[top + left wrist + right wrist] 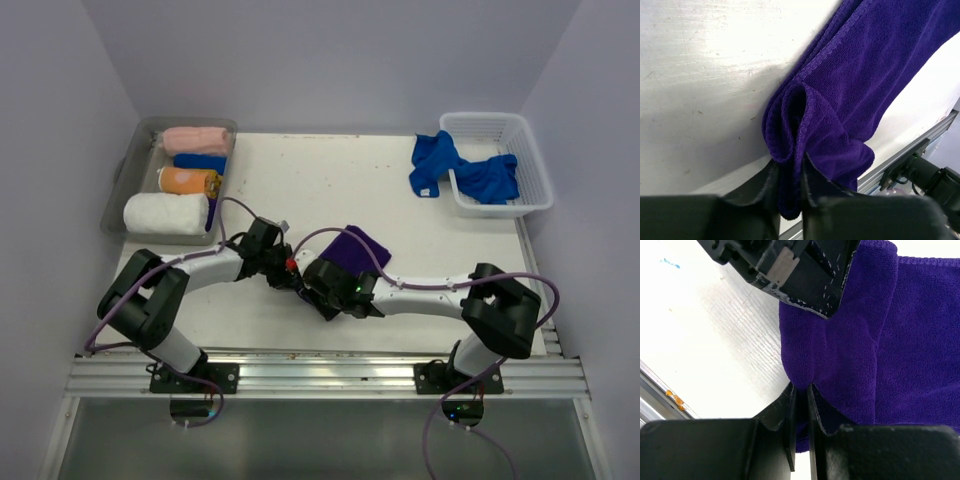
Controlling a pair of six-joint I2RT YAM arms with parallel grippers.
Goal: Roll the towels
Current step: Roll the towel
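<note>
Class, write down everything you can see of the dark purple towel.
The purple towel is soft terry cloth with a stitched hem, lying partly folded on the white table near its middle. One edge is bunched and pinched by both the left hand and right hand, close together.

A dark purple towel (358,245) of plush pile with a stitched hem lies mid-counter (320,180), its near corner bunched into a raised fold that the left fingers (762,192) and right fingers (786,412) pinch side by side. A crumpled royal blue towel (432,163) hangs over the white basket (535,170) rim, another blue towel (490,178) inside. In the grey tray (122,180) lie rolled towels: pink roll (196,139), blue roll (200,161), orange roll (188,181), white roll (166,213)
</note>
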